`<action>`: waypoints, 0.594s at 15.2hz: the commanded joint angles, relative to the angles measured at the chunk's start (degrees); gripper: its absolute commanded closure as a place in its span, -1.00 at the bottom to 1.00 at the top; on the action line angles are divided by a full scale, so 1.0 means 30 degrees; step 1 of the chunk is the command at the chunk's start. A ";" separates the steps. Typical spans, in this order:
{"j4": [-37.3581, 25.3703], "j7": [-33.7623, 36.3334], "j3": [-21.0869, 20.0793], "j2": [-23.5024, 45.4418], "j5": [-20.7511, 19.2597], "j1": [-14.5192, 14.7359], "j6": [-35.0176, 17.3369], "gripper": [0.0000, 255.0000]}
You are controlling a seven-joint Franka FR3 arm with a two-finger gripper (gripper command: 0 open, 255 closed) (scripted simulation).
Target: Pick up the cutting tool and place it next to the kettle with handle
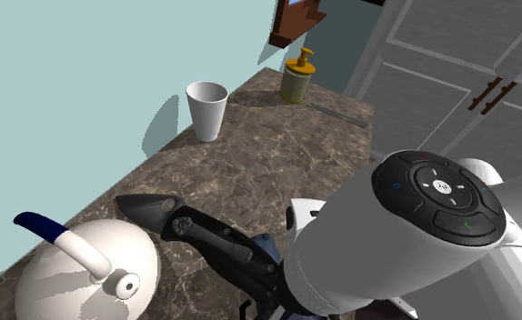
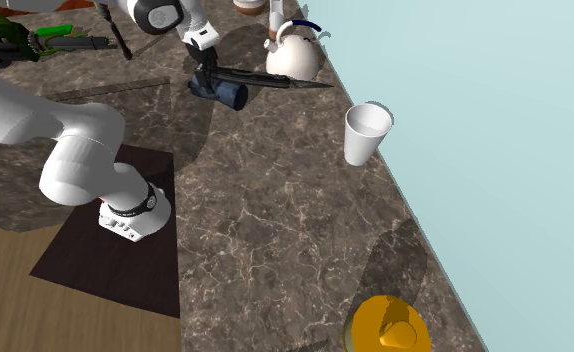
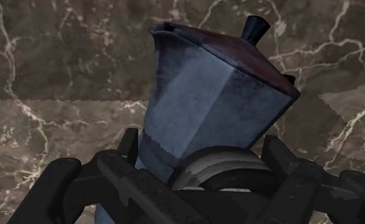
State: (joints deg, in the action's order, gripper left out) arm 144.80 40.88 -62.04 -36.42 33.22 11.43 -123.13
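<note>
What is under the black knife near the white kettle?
A blue moka pot is on the marble counter under the knife. Its lid and spout show; the knife hides its base.

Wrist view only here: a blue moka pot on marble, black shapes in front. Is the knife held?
Observer: Yes. The second exterior view shows the gripper holding a black knife above the moka pot.
Operator: Where's the kettle?
Observer: A white kettle with a blue handle stands beside the knife's blade, by the wall.
Operator: Anything else nearby?
Observer: A white cup further along the wall.
</note>
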 commanded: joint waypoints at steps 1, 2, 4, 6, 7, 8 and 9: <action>0.0807 0.0125 -0.0756 0.0643 0.0199 0.0043 0.0118 1.00; 0.0967 0.0195 -0.1101 0.0954 0.0209 -0.0116 -0.0371 1.00; 0.0995 0.0390 -0.0913 0.1181 -0.0050 0.0091 -0.0502 1.00; 0.1028 0.0626 -0.0676 0.1450 -0.0362 0.0348 -0.0655 1.00; 0.1044 0.0748 -0.0551 0.1587 -0.0523 0.0484 -0.0731 1.00; 0.1056 0.0837 -0.0457 0.1685 -0.0640 0.0584 -0.0785 1.00; 0.1067 0.0923 -0.0365 0.1780 -0.0754 0.0683 -0.0838 1.00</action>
State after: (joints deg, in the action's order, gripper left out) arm 145.43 43.42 -60.14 -33.90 29.00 14.43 -125.79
